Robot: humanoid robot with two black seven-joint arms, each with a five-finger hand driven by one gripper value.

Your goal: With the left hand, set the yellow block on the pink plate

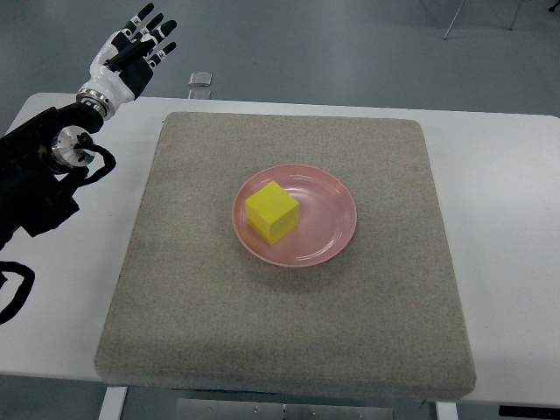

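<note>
A yellow block [272, 212] sits on the pink plate [331, 223], on the plate's left half. The plate lies near the middle of a grey mat [192, 289]. My left hand [136, 51] is raised at the far upper left, well away from the plate, beyond the table's back edge. Its fingers are spread and hold nothing. The black left arm [39, 179] comes in along the left edge. No right arm shows.
The grey mat covers most of a white table [516, 227]. A small silver object [201, 80] lies on the floor just behind the table's back edge. Chair legs [455, 19] stand at the top right.
</note>
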